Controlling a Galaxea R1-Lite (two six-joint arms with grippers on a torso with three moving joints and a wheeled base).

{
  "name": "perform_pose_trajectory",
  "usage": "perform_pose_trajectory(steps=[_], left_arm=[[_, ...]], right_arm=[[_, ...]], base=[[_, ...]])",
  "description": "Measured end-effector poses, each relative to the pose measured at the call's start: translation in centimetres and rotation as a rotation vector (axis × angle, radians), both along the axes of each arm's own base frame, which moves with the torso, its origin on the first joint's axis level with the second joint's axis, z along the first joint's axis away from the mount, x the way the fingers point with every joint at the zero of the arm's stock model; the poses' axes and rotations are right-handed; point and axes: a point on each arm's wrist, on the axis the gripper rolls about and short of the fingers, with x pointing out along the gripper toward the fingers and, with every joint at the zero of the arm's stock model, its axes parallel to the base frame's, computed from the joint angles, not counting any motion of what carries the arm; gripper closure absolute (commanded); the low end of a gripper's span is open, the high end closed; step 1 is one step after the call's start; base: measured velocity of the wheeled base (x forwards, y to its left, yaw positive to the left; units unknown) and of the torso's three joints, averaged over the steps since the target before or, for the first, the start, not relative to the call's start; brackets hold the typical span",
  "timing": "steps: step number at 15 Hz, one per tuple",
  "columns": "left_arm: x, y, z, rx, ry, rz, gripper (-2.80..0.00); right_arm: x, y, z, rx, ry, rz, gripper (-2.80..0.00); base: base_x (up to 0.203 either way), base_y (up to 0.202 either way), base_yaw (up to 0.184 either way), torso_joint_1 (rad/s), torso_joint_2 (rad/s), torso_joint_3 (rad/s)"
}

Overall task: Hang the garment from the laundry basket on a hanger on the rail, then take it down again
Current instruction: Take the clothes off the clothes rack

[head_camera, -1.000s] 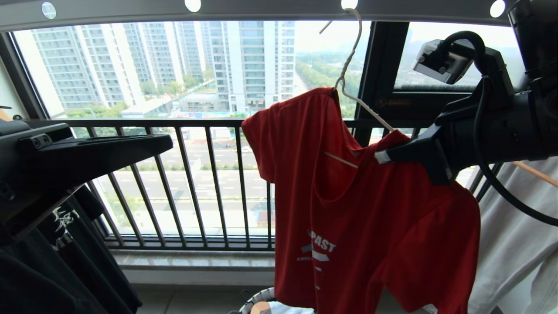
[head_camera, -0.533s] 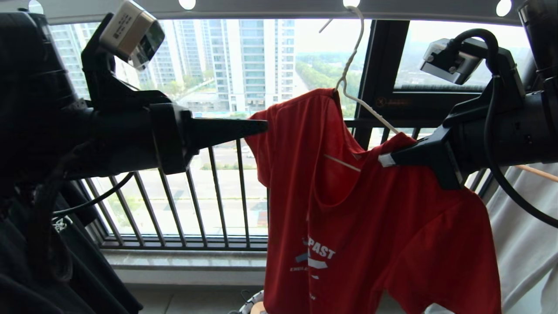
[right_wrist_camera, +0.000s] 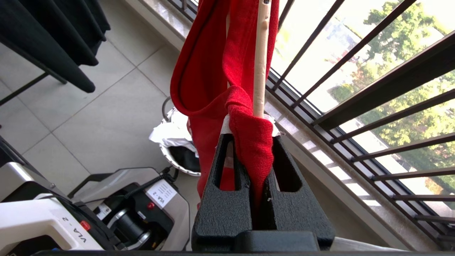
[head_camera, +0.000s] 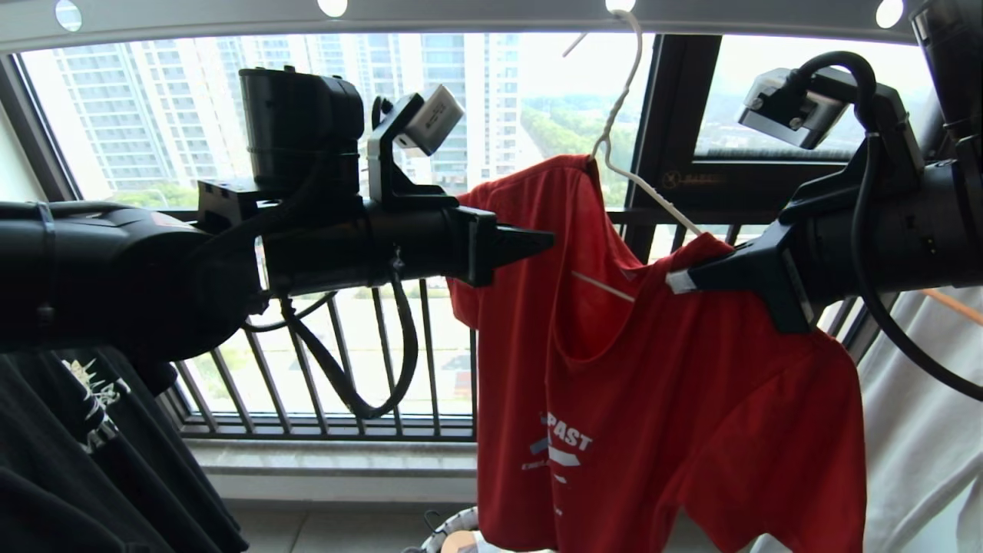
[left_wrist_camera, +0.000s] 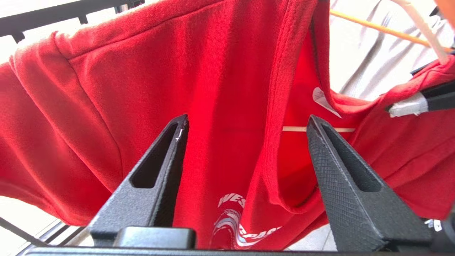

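Note:
The red garment [head_camera: 653, 399] hangs on the white wire hanger [head_camera: 614, 115], whose hook sits on the grey rail [head_camera: 461, 15] overhead. My right gripper [head_camera: 680, 278] is shut on the garment's shoulder fabric [right_wrist_camera: 249, 131], pinched together with the hanger's arm [right_wrist_camera: 261, 53]. My left gripper [head_camera: 547, 240] reaches in level from the left to the garment's other shoulder. In the left wrist view the left gripper [left_wrist_camera: 247, 124] is open, the red collar and chest fabric [left_wrist_camera: 220, 78] in front of its spread fingers and nothing pinched. The laundry basket [right_wrist_camera: 177, 160] stands on the floor below the garment.
A black printed T-shirt [head_camera: 77, 461] hangs at the lower left. A pale garment [head_camera: 914, 430] on a wooden hanger [head_camera: 952, 303] hangs at the right, close to my right arm. The black barred window railing [head_camera: 345, 361] runs behind everything. The robot's base [right_wrist_camera: 71, 213] stands on the tiled floor.
My left arm has swung in from the left, and its gripper tip has come to the garment's near shoulder. My right gripper has kept its hold.

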Motion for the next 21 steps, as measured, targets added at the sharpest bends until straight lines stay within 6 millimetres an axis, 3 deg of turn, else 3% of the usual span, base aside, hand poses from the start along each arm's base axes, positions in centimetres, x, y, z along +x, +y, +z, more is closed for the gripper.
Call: perform_pose_trajectory(steps=[7,8,12,16,21], left_arm=[[0.5,-2.2,-0.7,0.05,-0.052,0.055,-2.8],[0.6,-2.3,-0.7,0.056,-0.063,0.058,0.0],[1.5,-2.7,-1.0,0.102,-0.175,0.167,0.0],[1.7,-2.9,-1.2,0.094,-0.179,0.174,0.0],[0.3,-1.7,1.0,-0.052,-0.138,0.214,0.0]], right_arm=[[0.1,0.1,-0.1,-0.002,0.002,0.0,0.0],[0.1,0.1,-0.1,-0.002,0.003,0.001,0.0],[0.0,0.1,0.0,-0.001,0.002,0.001,0.0],[-0.1,0.0,0.0,-0.01,-0.004,0.008,0.0],[0.0,0.0,-0.3,-0.018,0.006,0.005,0.0]], base=[[0.0,0.0,0.0,0.0,0.0,0.0],[0.0,0.0,0.0,0.0,0.0,0.0],[0.0,0.0,0.0,0.0,0.0,0.0],[0.0,0.0,0.0,0.0,0.0,0.0],[0.0,0.0,0.0,0.0,0.0,0.0]])
